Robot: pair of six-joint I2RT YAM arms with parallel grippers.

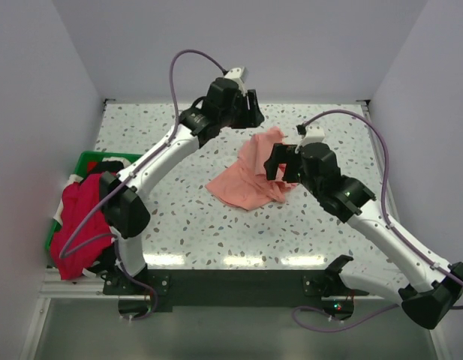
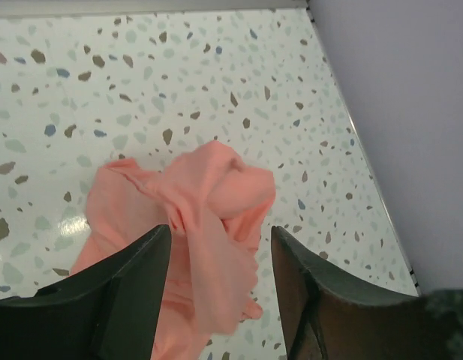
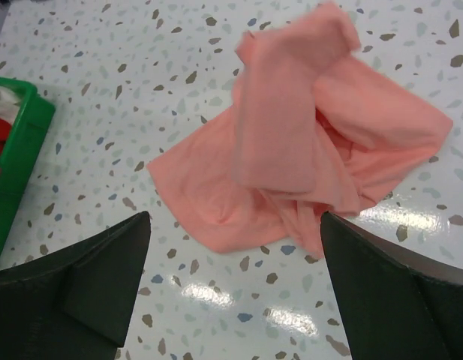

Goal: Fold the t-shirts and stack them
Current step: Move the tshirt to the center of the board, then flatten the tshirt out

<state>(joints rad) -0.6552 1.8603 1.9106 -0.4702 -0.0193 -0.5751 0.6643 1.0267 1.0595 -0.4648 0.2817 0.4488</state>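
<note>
A salmon-pink t-shirt (image 1: 252,178) lies crumpled in the middle of the speckled table. My left gripper (image 1: 254,114) hovers open just beyond its far edge; in the left wrist view the shirt (image 2: 208,217) lies below and between the spread fingers (image 2: 133,277), with the gripper (image 2: 220,244) holding nothing. My right gripper (image 1: 275,162) is open above the shirt's right side; in the right wrist view it (image 3: 235,219) is spread wide over the shirt's (image 3: 291,142) near edge. A crimson red t-shirt (image 1: 77,217) hangs over the green bin's front.
The green plastic bin (image 1: 87,159) stands at the table's left edge with dark and white cloth inside; its corner shows in the right wrist view (image 3: 25,142). White walls close the table at the back and both sides.
</note>
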